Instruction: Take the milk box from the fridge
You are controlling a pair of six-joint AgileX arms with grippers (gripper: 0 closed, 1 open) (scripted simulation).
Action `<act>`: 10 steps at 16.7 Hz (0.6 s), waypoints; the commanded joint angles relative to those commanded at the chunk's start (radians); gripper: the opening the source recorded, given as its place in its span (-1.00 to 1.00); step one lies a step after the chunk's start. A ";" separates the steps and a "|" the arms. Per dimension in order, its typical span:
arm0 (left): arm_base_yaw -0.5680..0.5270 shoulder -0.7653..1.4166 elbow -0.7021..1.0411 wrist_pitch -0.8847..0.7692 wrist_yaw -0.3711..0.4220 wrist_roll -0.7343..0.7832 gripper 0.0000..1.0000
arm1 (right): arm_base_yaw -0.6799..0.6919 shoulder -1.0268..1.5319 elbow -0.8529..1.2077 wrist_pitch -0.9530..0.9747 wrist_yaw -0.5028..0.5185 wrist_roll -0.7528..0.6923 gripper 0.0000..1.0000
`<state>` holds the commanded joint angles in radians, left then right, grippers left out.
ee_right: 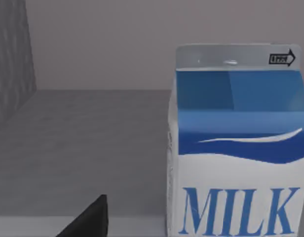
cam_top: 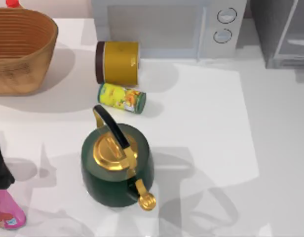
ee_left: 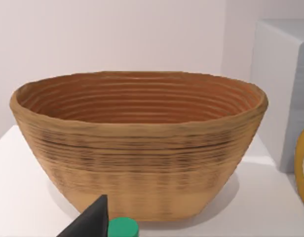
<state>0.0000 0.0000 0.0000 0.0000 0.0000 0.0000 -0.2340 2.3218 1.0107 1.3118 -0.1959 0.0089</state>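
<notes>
Right gripper's dark fingertip (ee_right: pixel 90 217) at the fridge (cam_top: pixel 283 34) opening; grip state cannot be told. Just beyond, milk box (ee_right: pixel 238 143) upright on the grey shelf, long axis vertical, "MILK" face toward the camera. Nothing between. Left wrist faces the woven basket (ee_left: pixel 137 163).

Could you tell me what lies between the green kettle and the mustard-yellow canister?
In the top view, the yellow-green can lies on its side between the green kettle and the mustard-yellow canister.
</notes>
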 joint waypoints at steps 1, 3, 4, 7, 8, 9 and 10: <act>0.000 0.000 0.000 0.000 0.000 0.000 1.00 | 0.003 0.013 0.024 -0.014 0.002 0.000 1.00; 0.000 0.000 0.000 0.000 0.000 0.000 1.00 | 0.010 0.046 0.101 -0.055 0.009 -0.001 1.00; 0.000 0.000 0.000 0.000 0.000 0.000 1.00 | 0.014 0.064 0.147 -0.079 0.014 -0.001 1.00; 0.000 0.000 0.000 0.000 0.000 0.000 1.00 | 0.025 0.108 0.258 -0.145 0.026 -0.001 1.00; 0.000 0.000 0.000 0.000 0.000 0.000 1.00 | 0.028 0.115 0.275 -0.158 0.028 -0.002 1.00; 0.000 0.000 0.000 0.000 0.000 0.000 1.00 | 0.029 0.117 0.281 -0.164 0.029 -0.002 1.00; 0.000 0.000 0.000 0.000 0.000 0.000 1.00 | 0.029 0.117 0.281 -0.164 0.029 -0.002 1.00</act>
<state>0.0000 0.0000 0.0000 0.0000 0.0000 0.0000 -0.2052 2.4386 1.2921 1.1483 -0.1668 0.0073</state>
